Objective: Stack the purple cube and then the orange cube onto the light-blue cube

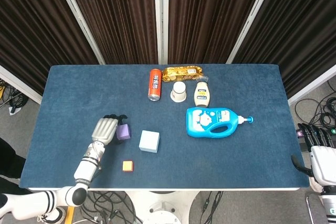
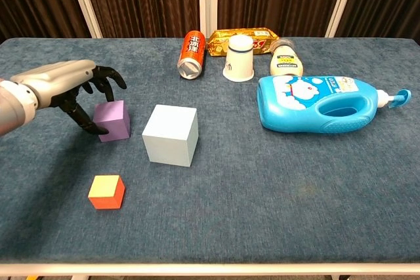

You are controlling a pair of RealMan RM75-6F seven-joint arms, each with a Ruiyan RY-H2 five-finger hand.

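Observation:
The purple cube (image 2: 112,120) (image 1: 124,131) sits left of the larger light-blue cube (image 2: 170,134) (image 1: 149,141). The small orange cube (image 2: 106,191) (image 1: 127,166) lies nearer the front edge. My left hand (image 2: 69,83) (image 1: 105,128) is beside the purple cube on its left, holding nothing. Its dark fingers (image 2: 108,78) reach behind the cube's far side and its thumb reaches the cube's front face. My right hand (image 1: 317,148) rests off the table's right edge, empty, and shows only in the head view.
Along the back stand a red can (image 2: 191,54), a snack packet (image 2: 244,36), an upturned white cup (image 2: 239,58) and a small sauce bottle (image 2: 285,61). A blue detergent bottle (image 2: 325,103) lies on its side right of the cubes.

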